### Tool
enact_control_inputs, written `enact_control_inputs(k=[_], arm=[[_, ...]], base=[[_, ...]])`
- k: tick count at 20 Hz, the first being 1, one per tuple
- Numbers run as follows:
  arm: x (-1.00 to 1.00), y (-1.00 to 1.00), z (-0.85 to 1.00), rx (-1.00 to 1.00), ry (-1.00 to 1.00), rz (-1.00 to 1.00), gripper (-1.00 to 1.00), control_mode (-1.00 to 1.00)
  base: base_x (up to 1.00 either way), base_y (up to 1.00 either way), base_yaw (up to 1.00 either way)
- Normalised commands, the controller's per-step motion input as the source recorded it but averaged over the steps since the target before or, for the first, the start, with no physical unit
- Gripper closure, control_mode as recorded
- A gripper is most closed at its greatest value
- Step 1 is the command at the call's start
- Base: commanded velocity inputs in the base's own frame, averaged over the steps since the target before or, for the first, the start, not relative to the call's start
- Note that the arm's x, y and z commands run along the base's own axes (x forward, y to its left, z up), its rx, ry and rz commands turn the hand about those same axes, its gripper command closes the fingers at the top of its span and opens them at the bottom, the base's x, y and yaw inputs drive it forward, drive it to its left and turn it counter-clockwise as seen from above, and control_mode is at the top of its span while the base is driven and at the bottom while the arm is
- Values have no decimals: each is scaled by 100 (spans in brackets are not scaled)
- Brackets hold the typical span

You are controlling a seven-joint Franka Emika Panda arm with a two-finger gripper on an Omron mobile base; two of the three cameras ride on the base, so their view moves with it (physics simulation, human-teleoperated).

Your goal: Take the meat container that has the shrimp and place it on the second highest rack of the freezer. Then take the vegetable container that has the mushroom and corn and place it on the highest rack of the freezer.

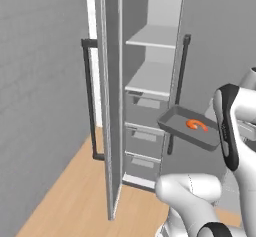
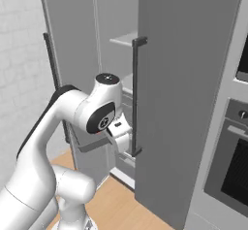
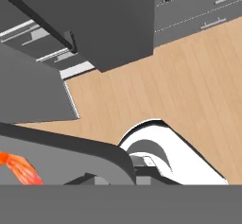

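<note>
The hand (image 2: pixel 121 139) is clamped on the rim of the tray (image 1: pixel 190 127), which holds the shrimp (image 1: pixel 196 125). The tray tilts, long axis slanting down to the right, just outside the open freezer (image 1: pixel 150 81), beside its drawers (image 1: pixel 144 136). Wood floor (image 3: pixel 189 76) lies below.

The open freezer (image 1: pixel 150 81) stands on a wooden floor (image 1: pixel 75 196) — two pale racks (image 1: pixel 152 36) above, drawers (image 1: pixel 145 138) below.
</note>
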Motion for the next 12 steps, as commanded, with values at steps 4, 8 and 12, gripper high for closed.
enact_control_inputs(k=[4,8,12], arm=[[0,0,0,0,0,0,100,100],[0,0,0,0,0,0,100,100],[0,0,0,0,0,0,100,100]], base=[[65,28,-72],[63,8,-40],[65,4,-2]])
